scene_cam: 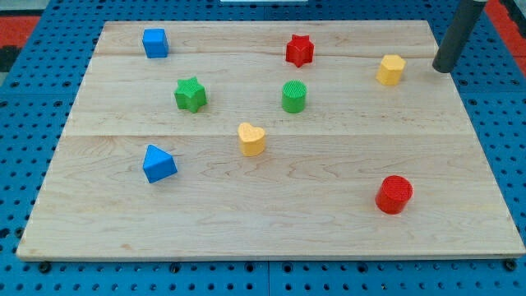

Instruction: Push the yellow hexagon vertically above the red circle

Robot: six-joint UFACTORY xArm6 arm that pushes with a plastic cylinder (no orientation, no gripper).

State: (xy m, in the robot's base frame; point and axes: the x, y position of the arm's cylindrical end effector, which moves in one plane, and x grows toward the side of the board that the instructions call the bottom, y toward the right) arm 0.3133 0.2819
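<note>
my tip [445,69], a bare rod end effector gripping nothing, sits just right of the yellow hexagon [391,70]. the hexagon lies near the tabletop [246,214] top edge, roughly above the red circle [394,195], so i judge a small nudge remains.

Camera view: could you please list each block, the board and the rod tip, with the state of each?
yellow hexagon: upright, near the view's top right, untouched.
red circle: upright, at the view's lower right, directly below the hexagon.
my tip: right of the yellow hexagon, apart from it.
red star: flat, alone.
green cylinder: upright.
green star: flat.
yellow heart: flat, mid-board.
blue cube: flat, top left.
blue triangle: flat.
wooden board: level.
</note>
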